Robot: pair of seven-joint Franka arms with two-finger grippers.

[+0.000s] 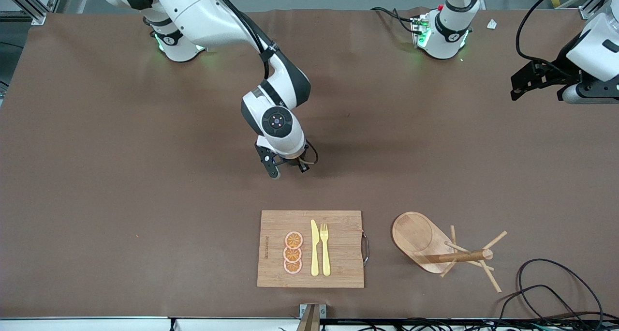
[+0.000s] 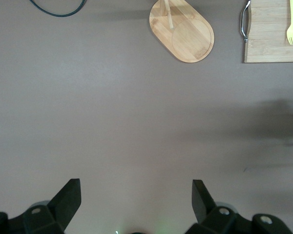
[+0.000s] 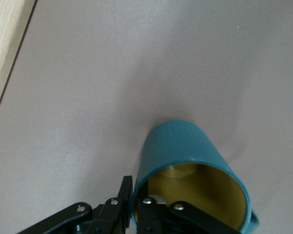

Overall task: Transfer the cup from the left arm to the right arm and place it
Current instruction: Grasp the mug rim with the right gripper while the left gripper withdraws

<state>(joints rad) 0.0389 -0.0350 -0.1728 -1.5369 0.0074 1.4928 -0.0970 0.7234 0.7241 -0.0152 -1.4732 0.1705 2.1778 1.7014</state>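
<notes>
A wide table [image 1: 96,186] covered in a brown mat fills the room's middle, evenly lit from overhead. Near its front edge lies a wooden cutting board [image 1: 338,234], and beside that, toward the left arm's end, a wooden mug rack [image 1: 425,239] stands upright. Black cables [image 1: 546,282] coil just past the rack, and metal framing [image 1: 29,7] stands at the table's corners.

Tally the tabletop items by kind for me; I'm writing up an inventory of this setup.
Cup, gripped at its rim by the right gripper: 1
Cutting board: 1
Orange slices: 3
Knife: 1
Fork: 1
Mug tree: 1
Total: 8
</notes>
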